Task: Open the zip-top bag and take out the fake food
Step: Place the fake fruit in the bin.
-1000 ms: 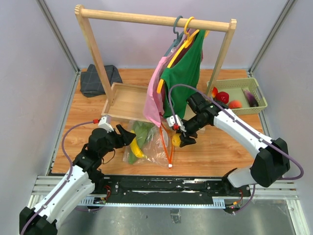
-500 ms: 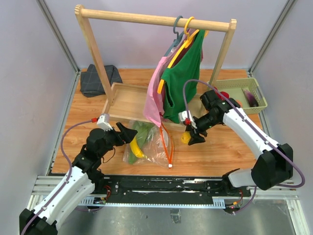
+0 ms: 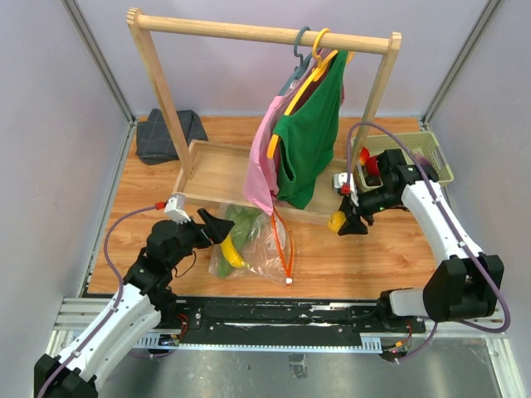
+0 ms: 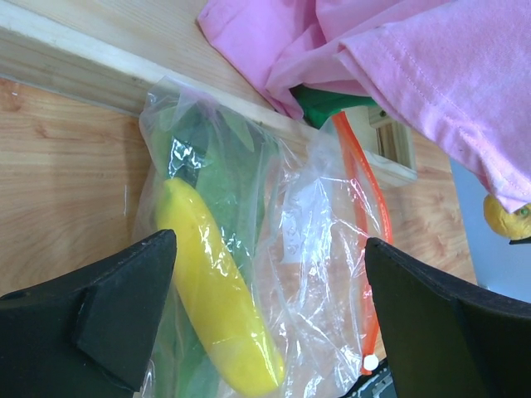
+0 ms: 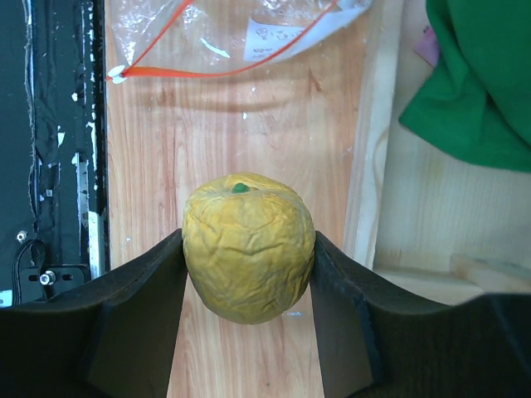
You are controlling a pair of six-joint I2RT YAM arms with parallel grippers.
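The clear zip-top bag (image 3: 264,247) lies on the table near the front, its orange zip strip (image 4: 358,207) ending in a white slider (image 4: 370,362). Inside it are fake food pieces: a yellow banana (image 4: 214,286) and long green leafy pieces (image 4: 241,166). My left gripper (image 3: 217,230) stands open at the bag's left side, its fingers either side of the bag without gripping it. My right gripper (image 5: 249,240) is shut on a small yellow fruit (image 5: 245,265). It holds the fruit above the table right of the bag and left of the green basket (image 3: 411,138).
The basket holds red pieces (image 3: 371,163) and is partly hidden by my right arm. A wooden rack (image 3: 257,33) carries a pink garment (image 3: 264,170) and a green one (image 3: 309,137) over a wooden tray (image 3: 211,170). A dark folded cloth (image 3: 166,133) lies back left.
My right gripper has carried the small yellow fruit rightward from beside the bag toward the basket. My left gripper's jaws have spread wider at the bag's left side.
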